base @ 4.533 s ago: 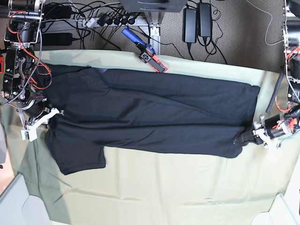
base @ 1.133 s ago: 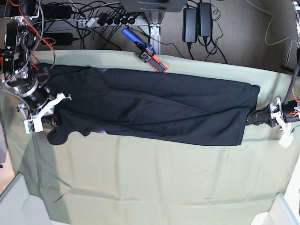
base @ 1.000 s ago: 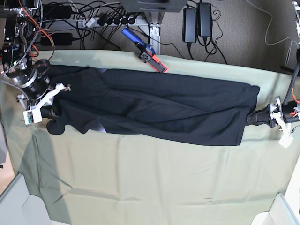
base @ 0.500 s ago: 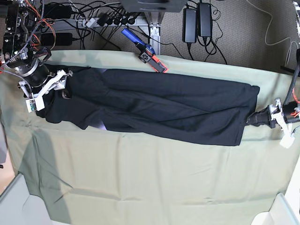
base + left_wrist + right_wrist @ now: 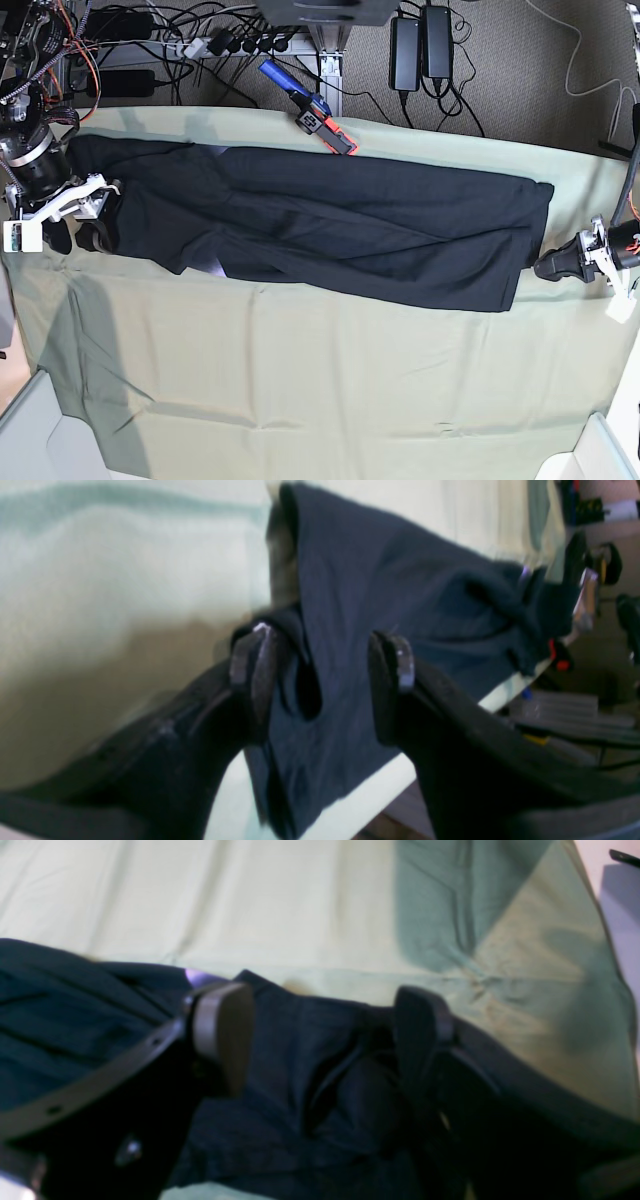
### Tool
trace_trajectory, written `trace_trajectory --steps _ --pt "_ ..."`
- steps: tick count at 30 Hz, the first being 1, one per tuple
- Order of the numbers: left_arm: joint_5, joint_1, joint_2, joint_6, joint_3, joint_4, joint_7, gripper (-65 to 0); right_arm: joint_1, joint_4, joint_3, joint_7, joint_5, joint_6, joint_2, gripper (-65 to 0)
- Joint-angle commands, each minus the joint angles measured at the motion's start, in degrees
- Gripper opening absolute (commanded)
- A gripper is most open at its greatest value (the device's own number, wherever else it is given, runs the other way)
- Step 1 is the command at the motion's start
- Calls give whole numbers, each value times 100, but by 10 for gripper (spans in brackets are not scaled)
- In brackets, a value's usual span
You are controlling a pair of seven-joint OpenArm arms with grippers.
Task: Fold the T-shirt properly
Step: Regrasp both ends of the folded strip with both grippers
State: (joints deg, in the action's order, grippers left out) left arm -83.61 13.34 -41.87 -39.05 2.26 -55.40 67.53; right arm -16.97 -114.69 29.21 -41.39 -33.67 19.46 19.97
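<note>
Pale green cloth (image 5: pixel 330 390) covers the whole work surface, with power bricks, cables and a blue-and-orange tool (image 5: pixel 310 108) lying on the carpet beyond its upper edge. On this cloth the T-shirt (image 5: pixel 330 225) lies as a long, narrow black band running from the left edge of the base view to the right of centre, already doubled lengthwise, with loose creases across its middle and a sliver of purple print showing at its lower left edge. The right gripper (image 5: pixel 70 222) sits at the left end of the band; the right wrist view shows its jaws spread wide over bunched fabric, with nothing clamped between them. The left gripper (image 5: pixel 560 266) sits just beside the right end of the band, at centre right of the base view; in the left wrist view its jaws stand apart with fabric between them but not pinched, so both grips appear released. Handling assessment: the garment is light, soft and limp, holds no shape, and will sag and drag on the cloth when lifted. Layers are likely to slide apart, so any pinch should take all layers together. Recommended grasp points are the two corners of one short end.
</note>
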Motion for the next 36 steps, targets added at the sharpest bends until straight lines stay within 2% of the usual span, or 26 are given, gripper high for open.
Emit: trace_trajectory --steps 1,2,5,7,15,23,27,36 --pt "-139 120 -50 -95 -55 -87 -114 -316 42 -90 33 153 -81 280 76 -211" --pt "-118 120 22 -95 -44 -87 -199 -316 42 -79 33 155 -79 278 79 -211" --pt "669 63 225 -95 -31 -85 -629 -312 42 -52 33 151 -66 280 79 -211" --pt "997 39 304 -95 -31 -85 -772 -271 42 -52 33 151 -66 278 79 -211" --pt "1322 28 258 -95 -31 -85 -769 -255 42 -52 33 149 -66 278 79 -211" --pt "1283 -341 175 -95 -31 -85 -708 -255 42 -52 33 151 -66 278 79 -211" --pt "938 -612 219 -95 -31 -87 -704 -255 42 -52 33 153 -63 278 79 -211" --pt "566 -669 614 -95 -31 -188 -337 -256 39 -52 33 151 -61 280 76 -211"
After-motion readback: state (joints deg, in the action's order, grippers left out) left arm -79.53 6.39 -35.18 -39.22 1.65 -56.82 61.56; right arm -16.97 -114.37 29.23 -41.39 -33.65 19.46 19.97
